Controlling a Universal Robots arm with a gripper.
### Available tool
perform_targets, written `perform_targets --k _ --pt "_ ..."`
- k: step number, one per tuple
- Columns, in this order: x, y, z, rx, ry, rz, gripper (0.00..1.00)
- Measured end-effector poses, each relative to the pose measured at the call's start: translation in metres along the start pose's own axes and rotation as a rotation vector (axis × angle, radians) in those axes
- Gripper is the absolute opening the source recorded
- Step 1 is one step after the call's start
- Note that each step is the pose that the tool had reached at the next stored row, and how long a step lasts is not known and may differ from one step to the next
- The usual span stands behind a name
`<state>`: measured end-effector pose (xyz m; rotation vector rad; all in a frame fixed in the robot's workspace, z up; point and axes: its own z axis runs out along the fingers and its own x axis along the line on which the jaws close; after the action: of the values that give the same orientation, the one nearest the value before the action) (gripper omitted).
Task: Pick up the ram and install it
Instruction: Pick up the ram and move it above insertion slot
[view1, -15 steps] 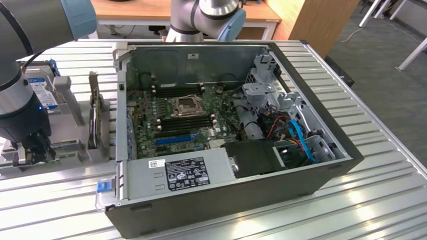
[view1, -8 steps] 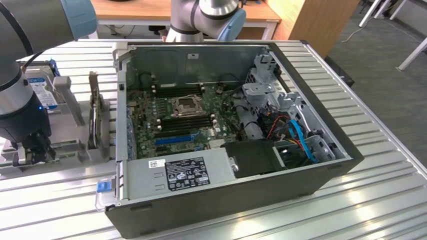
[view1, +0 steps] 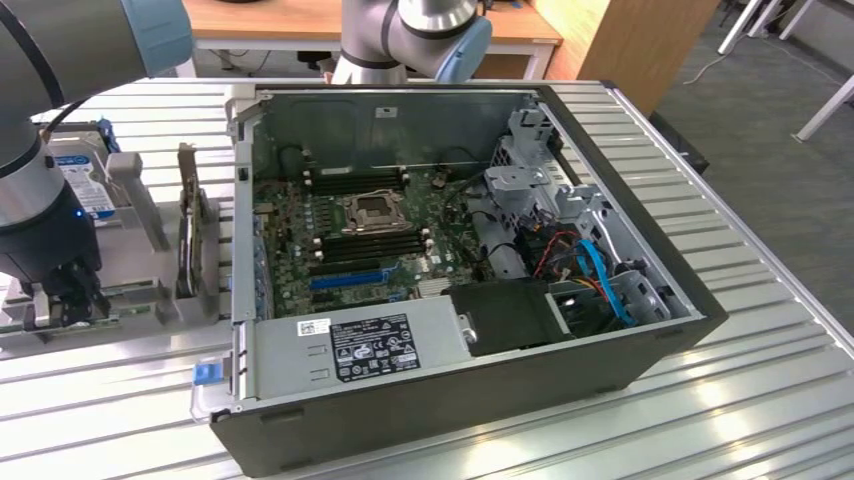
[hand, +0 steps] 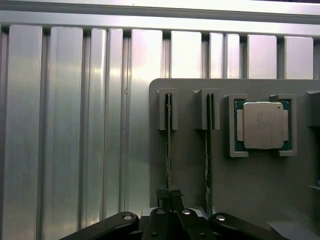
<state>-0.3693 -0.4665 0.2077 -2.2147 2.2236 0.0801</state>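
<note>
A: Nearest first. What's the hand doing?
B: The hand (hand: 169, 195) is clamped together on the middle of the ram (hand: 168, 150). One finger sits on each side of its thin edge.

A: Where's the ram sitting?
B: It stands on edge in a slot of the grey holder (hand: 190, 170), not lifted out. The far end is tucked into the slot's bracket.

A: Anything beside it?
B: A second stick (hand: 207, 155) stands in the next slot, parallel to the ram, close by but not touching it. The hand isn't on that one. Past it, a square silver processor chip (hand: 263, 125) lies flat in its own recess of the same holder.

A: What's under the holder?
B: A slatted metal worktop (hand: 75, 125), bare on that side.

A: And the exterior view?
B: The arm (view1: 40, 190) comes down at the exterior view's left, with the hand low over the holder. A hard drive (view1: 83, 185) with a blue-and-white label stands upright just behind the arm.

A: The computer?
B: An open computer case (view1: 641, 350) lies on its side mid-worktop, to the exterior view's right of the holder and well apart from the hand. The power supply (view1: 360, 345) is at its near edge. The motherboard (view1: 300, 215) lies deeper in, with black slots on either side of the socket. Blue cables (view1: 607, 285) are on the right.

A: Farthest?
B: A wooden desk (view1: 307, 20) sits behind the worktop.
</note>
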Motion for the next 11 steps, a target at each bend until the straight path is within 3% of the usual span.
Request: perform_targets --k 11 --pt "-0.001 0.0007 -0.0231 -0.0001 0.0001 0.0 0.11"
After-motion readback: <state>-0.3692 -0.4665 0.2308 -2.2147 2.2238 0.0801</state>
